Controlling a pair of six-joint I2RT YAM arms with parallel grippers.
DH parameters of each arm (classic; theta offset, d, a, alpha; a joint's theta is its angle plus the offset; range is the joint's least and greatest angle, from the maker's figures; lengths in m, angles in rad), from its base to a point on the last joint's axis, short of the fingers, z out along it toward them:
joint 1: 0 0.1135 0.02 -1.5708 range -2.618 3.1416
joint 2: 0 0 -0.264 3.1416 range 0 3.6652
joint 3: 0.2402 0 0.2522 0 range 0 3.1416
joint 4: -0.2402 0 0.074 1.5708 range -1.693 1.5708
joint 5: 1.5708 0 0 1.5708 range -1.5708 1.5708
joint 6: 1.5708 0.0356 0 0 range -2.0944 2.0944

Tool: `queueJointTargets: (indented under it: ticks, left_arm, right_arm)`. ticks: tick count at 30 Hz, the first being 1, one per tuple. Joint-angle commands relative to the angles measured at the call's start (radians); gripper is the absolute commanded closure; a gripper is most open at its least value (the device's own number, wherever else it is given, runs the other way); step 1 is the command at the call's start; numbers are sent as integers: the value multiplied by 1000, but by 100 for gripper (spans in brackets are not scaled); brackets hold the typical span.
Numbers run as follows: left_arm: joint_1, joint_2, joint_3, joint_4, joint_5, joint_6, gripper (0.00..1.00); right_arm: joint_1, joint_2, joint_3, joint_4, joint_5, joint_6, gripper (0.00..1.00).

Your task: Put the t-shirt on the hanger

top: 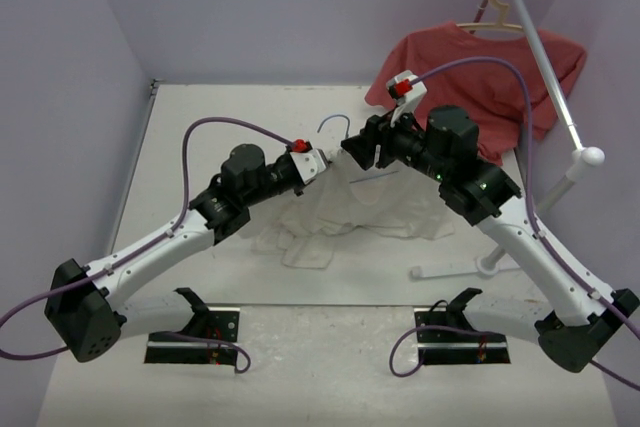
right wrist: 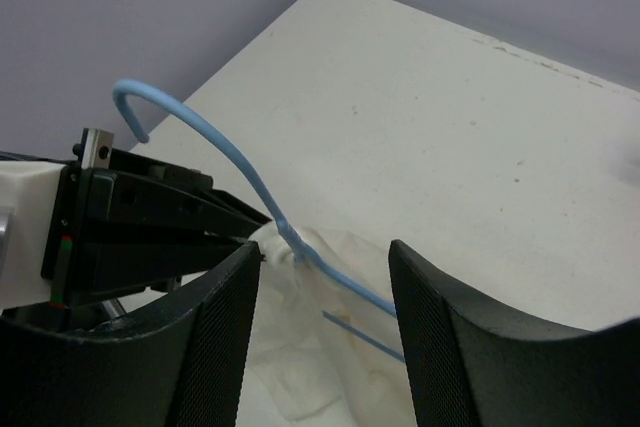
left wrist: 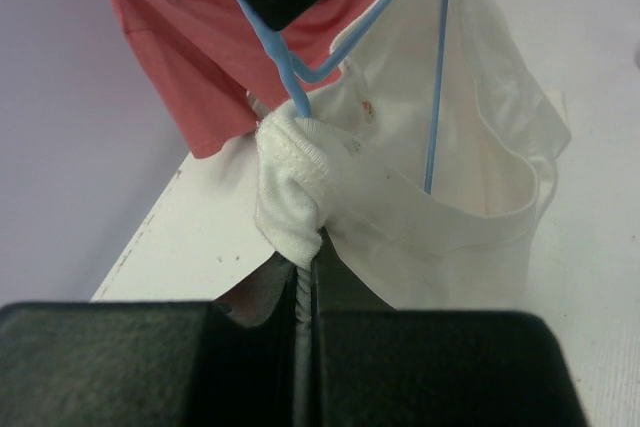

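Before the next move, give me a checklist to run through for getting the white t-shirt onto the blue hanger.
1. Left gripper holds the t-shirt collar: ok, shut on bunched cloth.
2. Hanger hook pokes out of the collar: ok.
3. Right gripper grips the hanger: not ok, jaws apart, with the wire passing between them unclamped.
4. Both hanger shoulders inside the shirt: cannot tell, only one wire shows inside the neck opening.
5. Shirt body hangs free: not ok, it lies crumpled on the table.
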State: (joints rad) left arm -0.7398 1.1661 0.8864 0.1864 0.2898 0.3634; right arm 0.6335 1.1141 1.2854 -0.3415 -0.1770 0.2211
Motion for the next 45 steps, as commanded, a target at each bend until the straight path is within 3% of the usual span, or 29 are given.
queueJointTargets:
  ticks: [1,4,10,11,13,16,19,20,21,23,24,26,29,35,43,45]
  left_arm:
    - [8,14,49,68,43,-36,100]
    - [8,20,55,61,54,-37,100]
    - [7,11,68,61,83,-59,100]
    - [8,9,68,62,82,-61,100]
    - [8,10,69,61,66,-66,100]
    - [8,23,80,38,40,-75,100]
    - [8,37,98,4,-32,-117,92]
    - [8,39,102,-9,-61,-136,82]
    - [8,29,91,-19,-122,-184,57]
    - [8,5,59,-6,-154,-207,40]
    - [8,-10,43,11,-172,-230,17]
    - [8,-69,-1,18,-252,-256,1]
    - [8,-178,-59,13,-417,-287,0]
    - [16,-360,-156,-4,-486,-327,0]
    - [16,-403,-201,-50,-411,-353,1]
    - [17,-424,-224,-19,-408,-353,7]
  right_arm:
    - [38,43,71,48,95,-21,44]
    - [47,60,72,74,119,-10,45]
    - [60,129,91,102,224,-1,67]
    - [60,133,88,108,223,2,72]
    - [64,136,81,133,212,9,100]
    - [69,122,62,167,223,7,100]
    - [71,89,27,204,263,3,100]
    - [71,81,17,213,278,-2,100]
    - [71,65,2,222,290,-17,100]
    - [71,51,-6,222,304,-25,100]
    - [71,39,-10,222,314,-28,100]
    - [66,23,-23,221,339,-46,100]
    - [55,-3,-31,213,343,-61,100]
    - [13,-86,-43,204,297,-42,100]
    - [5,-178,20,137,277,-41,100]
    - [2,-192,38,118,268,-45,100]
